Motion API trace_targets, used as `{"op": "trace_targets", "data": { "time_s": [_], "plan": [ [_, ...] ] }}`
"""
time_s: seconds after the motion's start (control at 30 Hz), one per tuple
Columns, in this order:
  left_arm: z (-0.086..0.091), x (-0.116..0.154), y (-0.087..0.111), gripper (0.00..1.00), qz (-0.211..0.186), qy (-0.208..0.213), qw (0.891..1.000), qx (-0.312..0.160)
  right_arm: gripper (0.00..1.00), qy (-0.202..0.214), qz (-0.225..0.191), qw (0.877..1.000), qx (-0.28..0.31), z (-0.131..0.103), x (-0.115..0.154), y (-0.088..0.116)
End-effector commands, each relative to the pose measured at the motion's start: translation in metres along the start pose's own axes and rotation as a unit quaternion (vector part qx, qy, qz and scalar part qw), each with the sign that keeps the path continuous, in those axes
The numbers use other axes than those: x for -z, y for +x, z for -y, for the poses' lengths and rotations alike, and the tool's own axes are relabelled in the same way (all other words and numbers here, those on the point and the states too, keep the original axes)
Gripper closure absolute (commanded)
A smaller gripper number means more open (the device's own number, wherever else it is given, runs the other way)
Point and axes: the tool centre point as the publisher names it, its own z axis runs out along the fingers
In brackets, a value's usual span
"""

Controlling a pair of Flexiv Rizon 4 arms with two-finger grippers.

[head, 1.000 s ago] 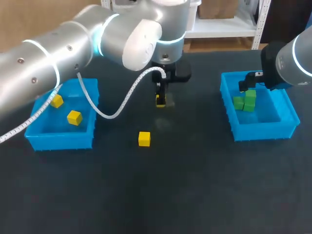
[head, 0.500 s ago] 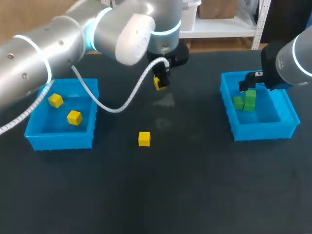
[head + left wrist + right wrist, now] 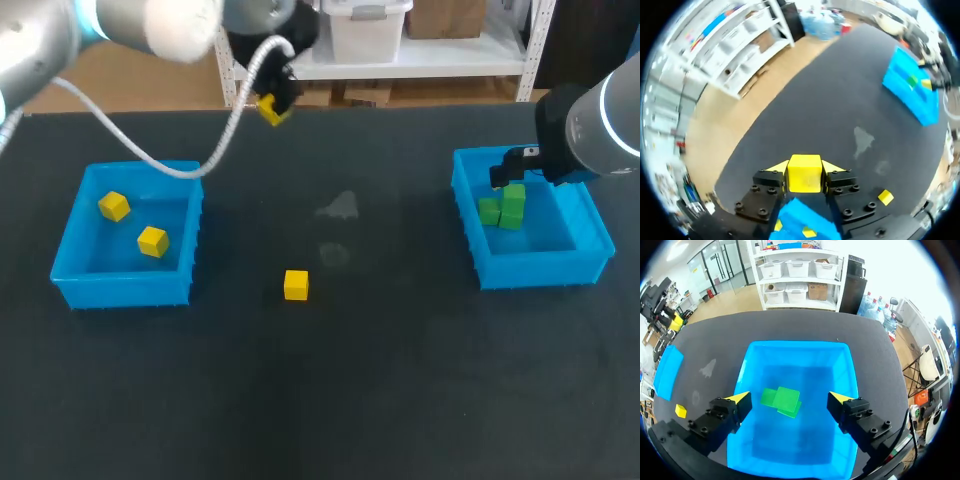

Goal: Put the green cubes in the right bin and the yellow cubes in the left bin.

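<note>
Left hand (image 3: 270, 108) is clamped on a small yellow plastic cube (image 3: 804, 174), with both yellow-tipped fingers pressing its sides, so you have a firm carry grip. It's held high over the far edge of the dark table (image 3: 400, 380), I'd guess to clear the wall of the left blue plastic bin (image 3: 120, 285). That bin holds two yellow cubes (image 3: 152, 241) and is where this one belongs. Your left arm comes in from the upper left corner, wrist tipped so the hand looks down across the table. In the wrist view a corner of the left bin shows beneath the hand. One loose yellow cube (image 3: 295, 285) sits on the table between the bins, likely your next fetch. Right hand (image 3: 788, 398) hangs wide open above the right blue plastic bin (image 3: 540, 268), its fingers either side of the piled green cubes (image 3: 503, 208) and touching none. The green side looks done.
</note>
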Motion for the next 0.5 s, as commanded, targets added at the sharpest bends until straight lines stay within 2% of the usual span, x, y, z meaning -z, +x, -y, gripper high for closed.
{"op": "trace_targets", "data": {
  "time_s": [0.03, 0.23, 0.43, 0.5],
  "plan": [
    [-0.022, 0.023, 0.052, 1.0, 0.052, 0.013, 0.995, 0.083, 0.0, 0.001, 0.003, 1.0, 0.0, 0.0, 0.0, 0.001],
    [-0.041, 0.029, 0.108, 1.0, 0.049, 0.027, 0.982, 0.181, 0.0, 0.001, 0.003, 1.0, 0.0, 0.0, 0.0, 0.001],
    [-0.05, 0.019, 0.162, 1.0, 0.028, 0.031, 0.968, 0.247, 0.0, 0.001, 0.003, 1.0, 0.0, 0.0, 0.0, 0.001],
    [-0.05, 0.016, 0.173, 1.0, 0.021, 0.031, 0.965, 0.259, 0.0, 0.001, 0.003, 1.0, 0.0, 0.0, 0.0, 0.001]
  ]
}}
